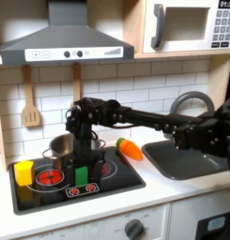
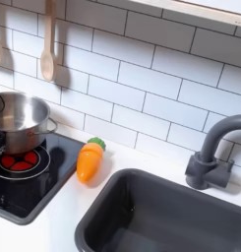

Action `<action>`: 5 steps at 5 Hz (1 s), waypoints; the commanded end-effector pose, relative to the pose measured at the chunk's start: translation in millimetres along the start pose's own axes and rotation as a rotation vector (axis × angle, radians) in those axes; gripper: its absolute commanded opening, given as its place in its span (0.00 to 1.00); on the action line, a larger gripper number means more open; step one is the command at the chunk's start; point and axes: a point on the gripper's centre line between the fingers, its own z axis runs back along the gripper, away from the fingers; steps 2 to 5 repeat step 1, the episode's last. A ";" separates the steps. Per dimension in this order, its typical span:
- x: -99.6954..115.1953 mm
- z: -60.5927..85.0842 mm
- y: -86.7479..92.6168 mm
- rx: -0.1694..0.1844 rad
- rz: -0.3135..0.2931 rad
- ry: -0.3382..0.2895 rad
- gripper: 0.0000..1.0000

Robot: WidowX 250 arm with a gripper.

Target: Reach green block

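The green block [image 1: 82,175] stands upright on the black stovetop [image 1: 51,192], near the front edge between the two red burners. In the first exterior view my black arm comes in from the right and bends down over the stove. My gripper [image 1: 88,156] is lowered around the block, and its dark fingers look spread, with the block between them. It is not touching the block. Right behind the gripper stands the steel pot [image 1: 60,146], which the second exterior view places at the left edge [image 2: 19,120].
A yellow block [image 1: 24,172] stands at the stove's left end. An orange toy carrot [image 1: 130,148] [image 2: 90,159] lies between the stove and the grey sink [image 1: 187,161] [image 2: 161,212]. A faucet [image 2: 215,153] rises behind the sink. Wooden utensils [image 1: 30,108] [image 2: 48,39] hang on the tiled wall.
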 end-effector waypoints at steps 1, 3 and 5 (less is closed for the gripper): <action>-0.3 0.0 0.5 0.000 0.002 0.000 1.00; -0.3 0.0 0.5 0.000 0.002 0.000 1.00; -0.3 0.0 0.5 0.000 0.002 0.000 1.00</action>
